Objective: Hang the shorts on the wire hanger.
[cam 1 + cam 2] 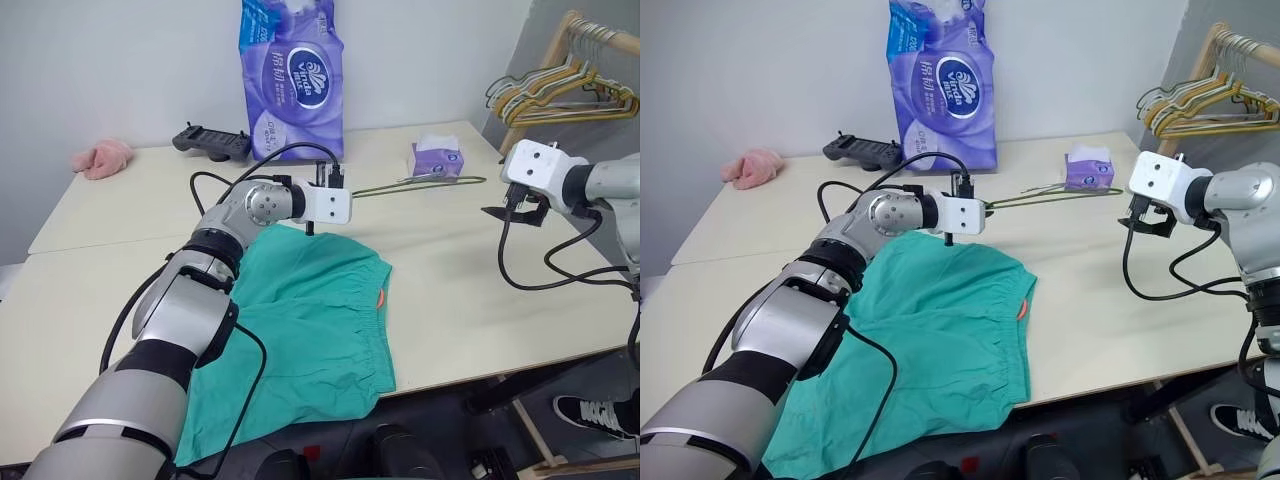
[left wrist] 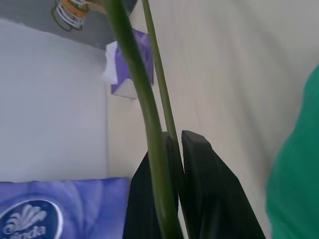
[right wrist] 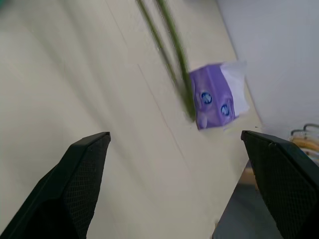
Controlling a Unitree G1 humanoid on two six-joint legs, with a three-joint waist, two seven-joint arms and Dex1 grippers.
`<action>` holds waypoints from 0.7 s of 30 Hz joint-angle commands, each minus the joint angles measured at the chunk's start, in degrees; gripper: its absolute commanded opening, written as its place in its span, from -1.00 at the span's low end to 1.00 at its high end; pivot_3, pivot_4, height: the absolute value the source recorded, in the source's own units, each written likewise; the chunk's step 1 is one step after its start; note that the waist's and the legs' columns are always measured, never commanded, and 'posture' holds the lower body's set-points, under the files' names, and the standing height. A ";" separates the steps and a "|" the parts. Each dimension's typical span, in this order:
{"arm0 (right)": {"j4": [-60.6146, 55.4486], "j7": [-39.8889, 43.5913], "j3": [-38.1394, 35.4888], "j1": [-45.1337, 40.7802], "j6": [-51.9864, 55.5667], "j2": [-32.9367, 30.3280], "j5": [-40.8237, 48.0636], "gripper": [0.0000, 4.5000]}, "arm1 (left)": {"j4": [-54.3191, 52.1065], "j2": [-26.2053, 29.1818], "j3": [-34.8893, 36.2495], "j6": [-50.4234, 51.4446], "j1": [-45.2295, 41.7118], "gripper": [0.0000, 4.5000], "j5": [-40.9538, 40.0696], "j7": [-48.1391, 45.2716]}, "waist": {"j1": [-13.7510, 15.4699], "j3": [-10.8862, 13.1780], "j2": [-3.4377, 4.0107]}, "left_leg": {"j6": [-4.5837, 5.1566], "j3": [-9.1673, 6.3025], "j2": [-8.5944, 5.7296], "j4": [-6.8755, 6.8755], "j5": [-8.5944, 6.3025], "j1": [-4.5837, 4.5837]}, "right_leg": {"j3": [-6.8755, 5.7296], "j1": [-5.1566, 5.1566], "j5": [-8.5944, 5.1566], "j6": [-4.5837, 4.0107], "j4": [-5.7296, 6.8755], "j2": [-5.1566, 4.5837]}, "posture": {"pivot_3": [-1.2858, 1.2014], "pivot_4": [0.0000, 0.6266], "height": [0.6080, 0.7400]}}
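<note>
- Here, the table [image 1: 480, 290] carries the shorts [image 1: 310, 330], spread flat at the near edge, partly under the left arm.
- Tissue pack [image 1: 292, 70]: "Vinda" readable, other writing unclear.
- Hanger [image 1: 420, 182]: left gripper [image 2: 179, 144] pinched on its wire; hook hard to see.
- Right gripper [image 3: 174, 149]: fingers wide apart, empty.

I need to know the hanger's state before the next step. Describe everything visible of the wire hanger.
The wire hanger is thin olive-green metal wire. The left gripper holds one end of it, jaws shut on two strands. From there it reaches out level above the table toward the purple tissue box. Its far end lies near the box. The shorts lie below, not on it.
</note>
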 commanded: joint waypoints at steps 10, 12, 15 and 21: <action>-0.22 -2.59 -0.05 -2.74 -2.24 3.92 -2.72 0.99 | 0.30 1.21 -3.89 -6.17 -3.79 -1.00 6.38 12.77 | 0.03 0.00 0.00 | 0.00 -0.01 -0.07 0.00 0.00 -0.02 | -0.01 0.00 0.00 0.01 0.00 0.04 | -0.06 -0.92 1.00; 0.36 -2.63 0.28 -2.68 -2.96 3.92 -3.47 0.99 | 0.45 1.19 -3.97 -6.21 -3.98 -1.00 6.52 12.88 | 0.03 0.00 0.00 | 0.00 -0.02 -0.06 0.00 0.00 -0.02 | -0.03 0.00 0.00 0.01 0.00 0.07 | -0.06 -0.90 1.00; 1.56 -3.27 0.31 -2.53 -4.24 3.85 -4.20 0.99 | 0.56 1.16 -4.00 -6.35 -4.16 -1.00 6.59 12.81 | 0.05 0.00 0.00 | 0.00 -0.01 -0.07 0.00 0.00 -0.03 | -0.03 0.00 0.00 0.01 0.00 0.08 | -0.05 -0.89 1.00; 2.27 -3.12 0.50 -2.84 -5.71 4.09 -4.67 0.82 | 0.55 1.23 -4.22 -6.62 -4.30 -1.00 6.74 12.86 | 0.06 0.00 0.00 | 0.00 -0.01 -0.09 -0.01 0.00 -0.02 | -0.02 0.00 0.00 0.01 0.00 0.09 | -0.06 -0.88 1.00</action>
